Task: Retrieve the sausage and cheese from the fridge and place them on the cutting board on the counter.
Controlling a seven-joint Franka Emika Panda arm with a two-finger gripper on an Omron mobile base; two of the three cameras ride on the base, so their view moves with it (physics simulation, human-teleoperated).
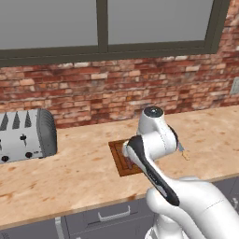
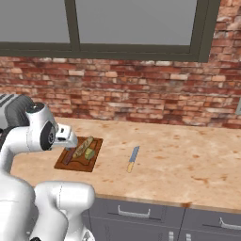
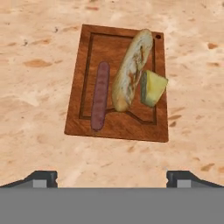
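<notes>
Since both the sausage [image 3: 100,96] and the cheese [image 3: 153,89] already lie on the cutting board [image 3: 116,127], we judge the placing step finished; what is left is to lift the arm clear without brushing the board.

Taking things from largest to smallest: the surface [image 2: 179,164] is a long mottled tan slab, stone-like, running under a red brick wall [image 2: 141,94]. At its far left sits a ribbed silver toaster [image 1: 25,135]. The cutting board is a dark brown wooden rectangle with a groove cut just inside its rim and a small hole at one corner. On it, between sausage and cheese, lies a long crusty bread loaf [image 3: 131,70], pale and floured, its side touching the cheese. The sausage is a slim reddish-brown cylinder lying apart from the loaf. The cheese is a small pale yellow wedge. Off the board, on the bare surface, rests a knife [image 2: 133,159].

Our tool [image 3: 112,177] hangs above the board's near edge, jaws spread wide, released, grasping nothing.
</notes>
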